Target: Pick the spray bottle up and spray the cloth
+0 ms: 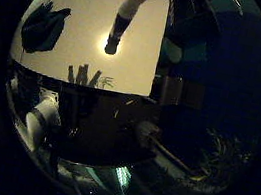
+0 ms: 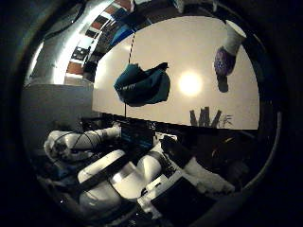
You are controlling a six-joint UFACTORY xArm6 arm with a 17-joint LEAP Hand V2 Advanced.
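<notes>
One spray bottle (image 1: 126, 15), cylindrical with a dark purple body and a white top, standing on the pale glossy worktop (image 2: 189, 52). One crumpled teal cloth (image 2: 142, 85), well apart from it. Hand's finger state: cannot tell.

Arm (image 2: 118, 175) (white, black-banded) under palm; hand high, touching nothing.

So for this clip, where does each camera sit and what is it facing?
Little finger side palm view: on the palm, facing the pale tabletop from a distance, with the dark purple-bodied, white-topped spray bottle and crumpled dark teal cloth; white arm segments show at the edge.
Thumb side palm view: same palm, facing the same table with the cloth more central; the white arm fills the near part.
Shared: table, bottle, cloth, and a finger-shaped shadow at the table's edge.
</notes>
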